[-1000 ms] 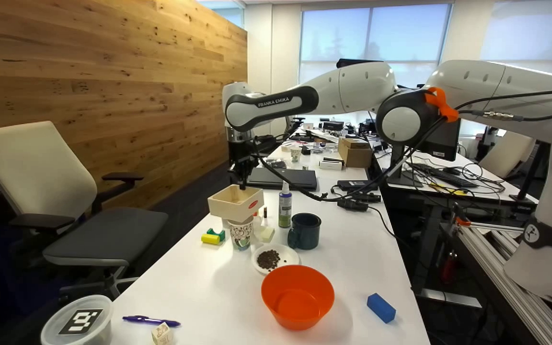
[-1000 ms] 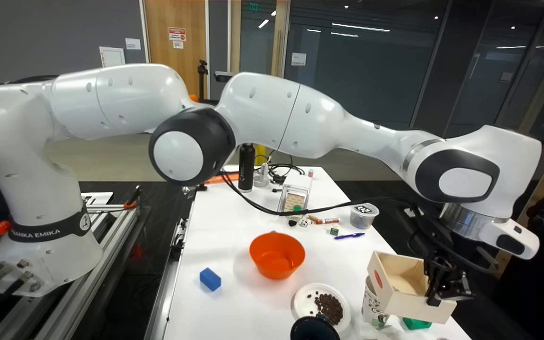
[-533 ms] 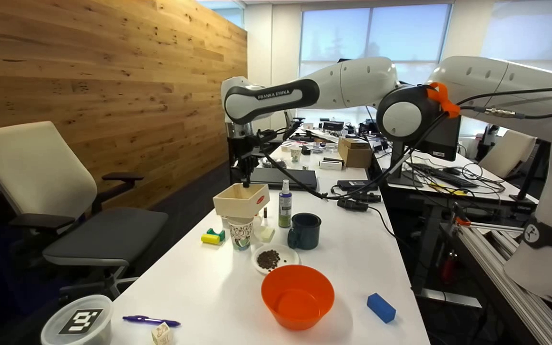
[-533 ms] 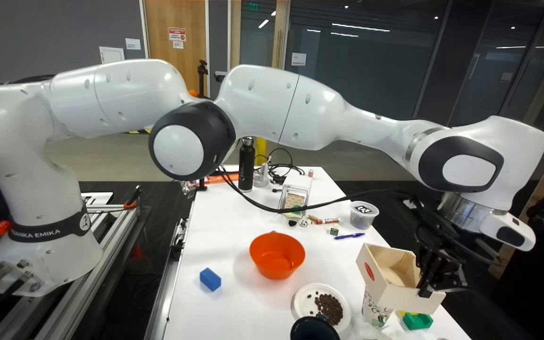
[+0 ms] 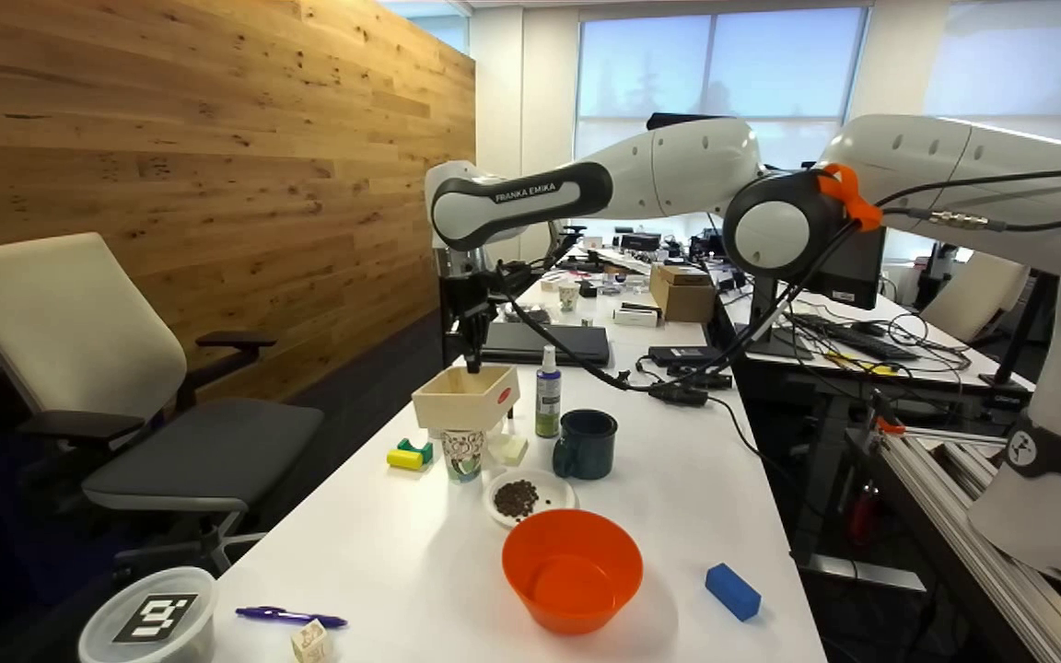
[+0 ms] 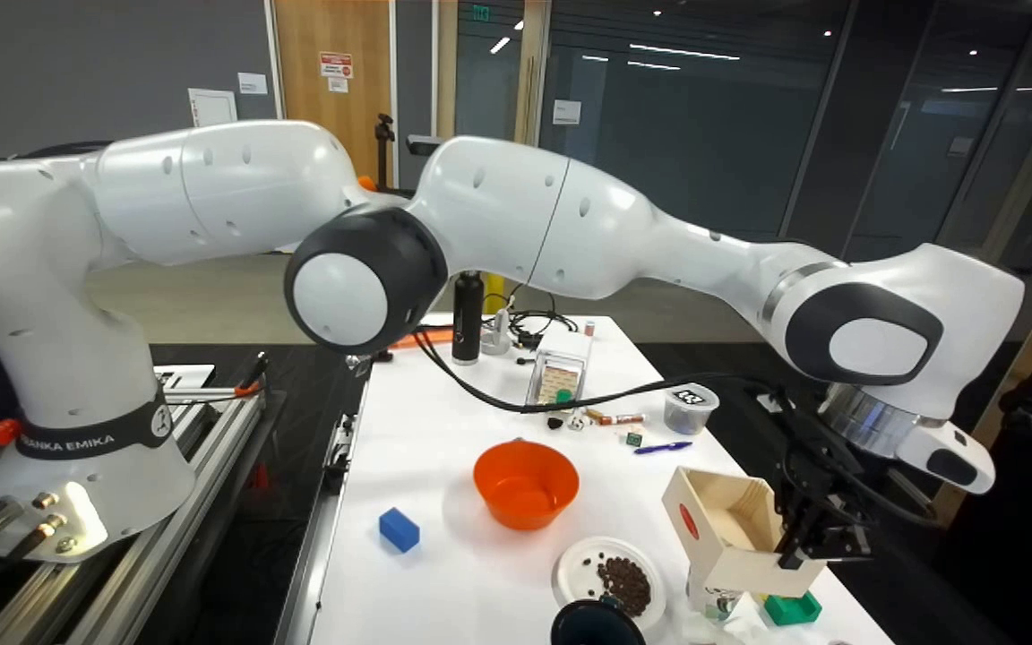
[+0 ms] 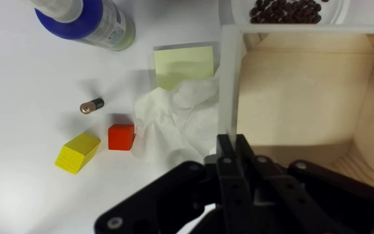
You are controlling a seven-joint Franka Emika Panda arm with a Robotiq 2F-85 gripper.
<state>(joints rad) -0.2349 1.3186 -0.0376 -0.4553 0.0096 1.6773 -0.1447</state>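
The pincer [image 7: 233, 139] clamps one wall of the box [image 7: 304, 97], jaws nearly together. The box is above the bench [image 5: 687, 516], over the cup [image 5: 463, 458]; contact cannot be determined. The plate [image 6: 575, 578], then the bowl [image 6: 526, 497], lie farther off.

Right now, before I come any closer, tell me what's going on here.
A robot arm has its claw shut on one wall of a pale wooden box, holding it above a white table. In both exterior views the box hides the top of a patterned paper cup, so I can't tell whether they touch. Nearby stand a white plate with small brown pieces, a dark mug and an orange bowl.
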